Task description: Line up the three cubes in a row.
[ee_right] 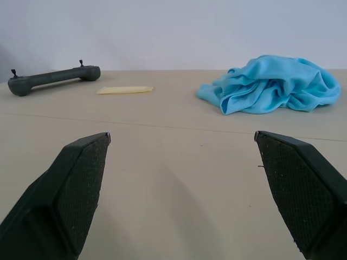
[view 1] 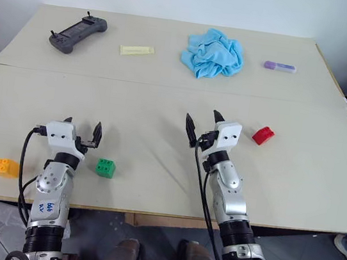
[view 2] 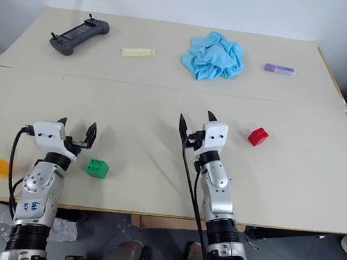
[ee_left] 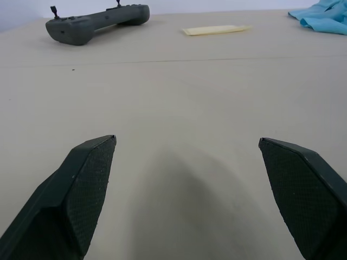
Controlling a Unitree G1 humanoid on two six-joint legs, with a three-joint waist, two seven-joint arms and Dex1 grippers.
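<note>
Both fingers of my left gripper (view 1: 83,128) and right gripper (view 1: 204,123) are spread and empty, with the green cube (view 1: 105,168) nearest, just right of my left one.

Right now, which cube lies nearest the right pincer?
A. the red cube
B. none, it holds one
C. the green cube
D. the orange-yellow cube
A: the red cube sits just beside the open, empty right pincer, while the green cube and orange-yellow cube lie by the left arm.
</note>
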